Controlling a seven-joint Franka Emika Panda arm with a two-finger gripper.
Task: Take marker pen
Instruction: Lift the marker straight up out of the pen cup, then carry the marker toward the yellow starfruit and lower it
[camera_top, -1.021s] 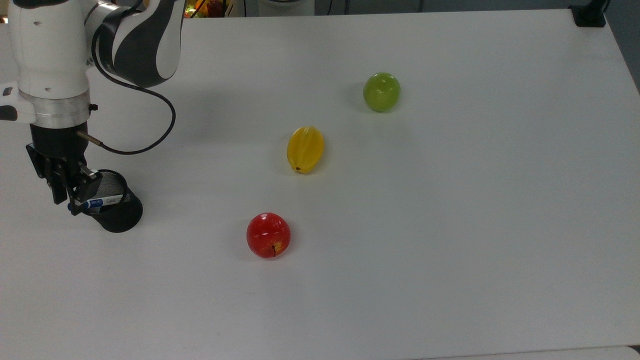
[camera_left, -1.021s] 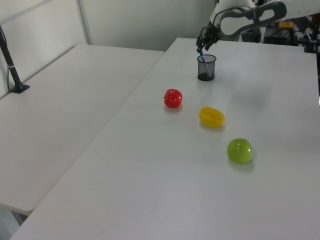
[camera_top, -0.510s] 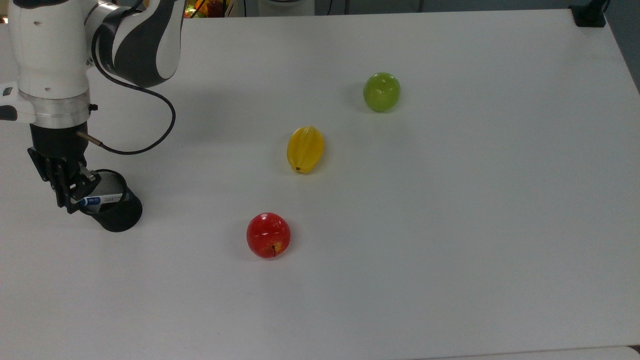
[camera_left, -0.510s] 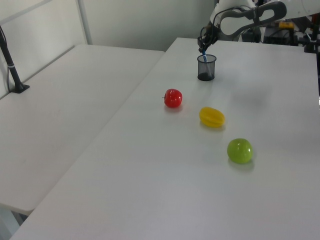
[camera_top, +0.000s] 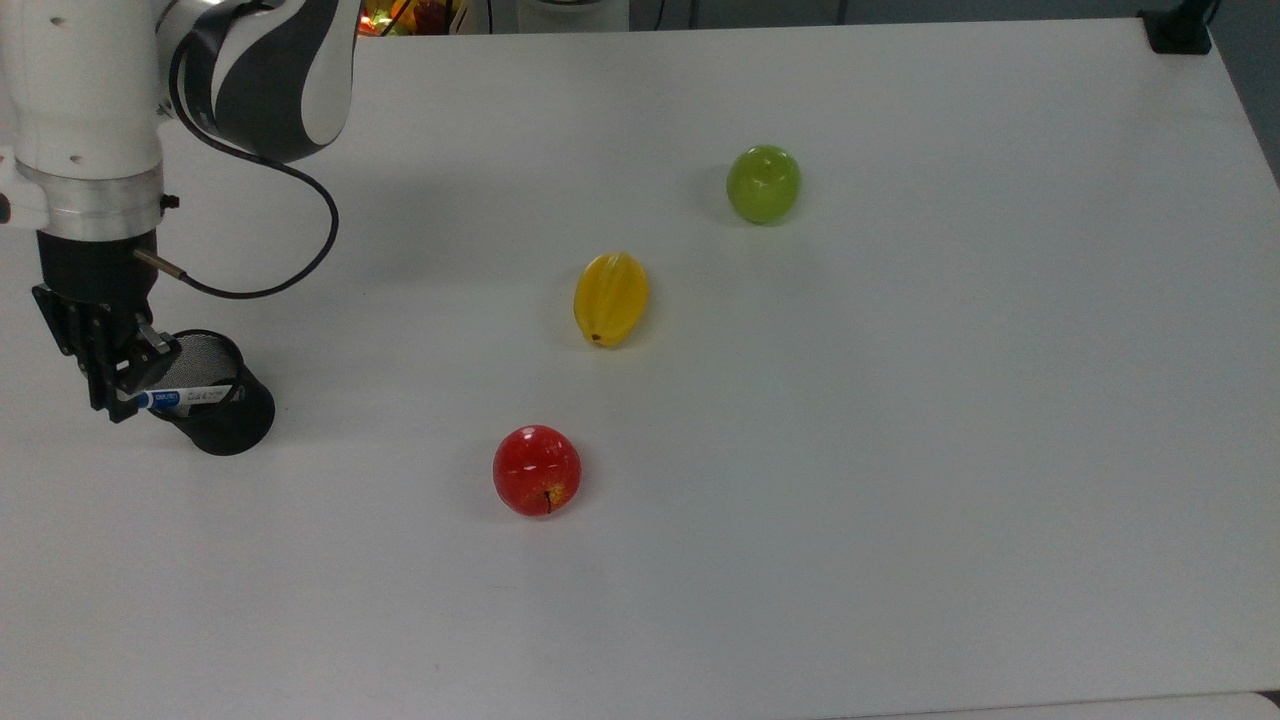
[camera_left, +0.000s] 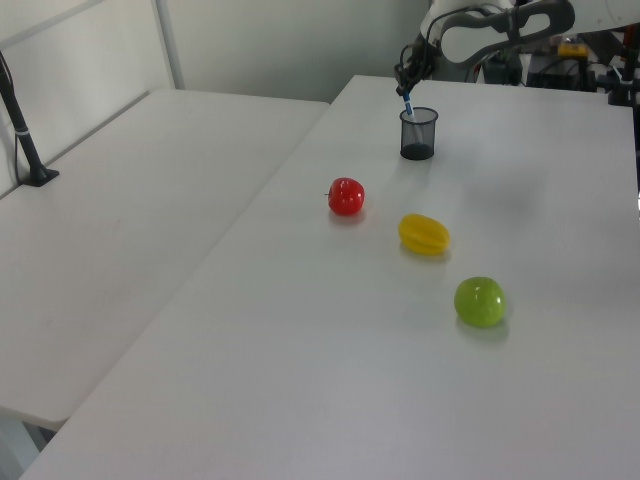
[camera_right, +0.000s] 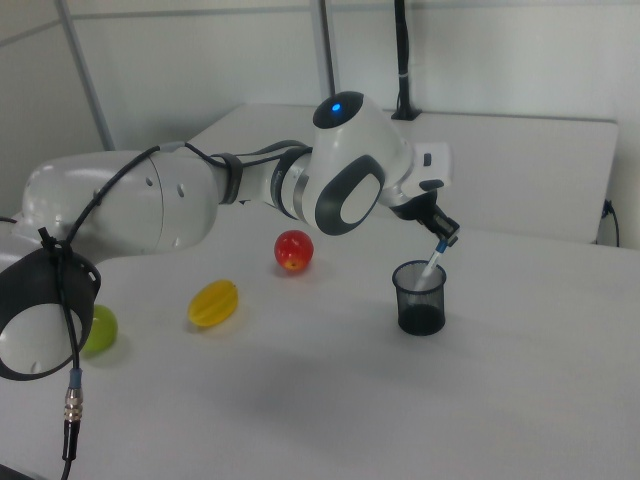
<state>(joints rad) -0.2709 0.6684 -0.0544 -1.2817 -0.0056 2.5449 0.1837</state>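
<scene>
Top view: the gripper (camera_top: 128, 385) is closed on the blue-capped end of the marker pen (camera_top: 190, 398) and has moved up and toward the top view's left over the last second, with the black mesh cup (camera_top: 215, 408) dragged slightly along, so the pen's lower part is still inside the cup and the take looks about half done. Right view has the pen (camera_right: 435, 260) tilted, its tip dipping into the cup (camera_right: 420, 297). Label print is too small to read; 3 fruits sit untouched.
</scene>
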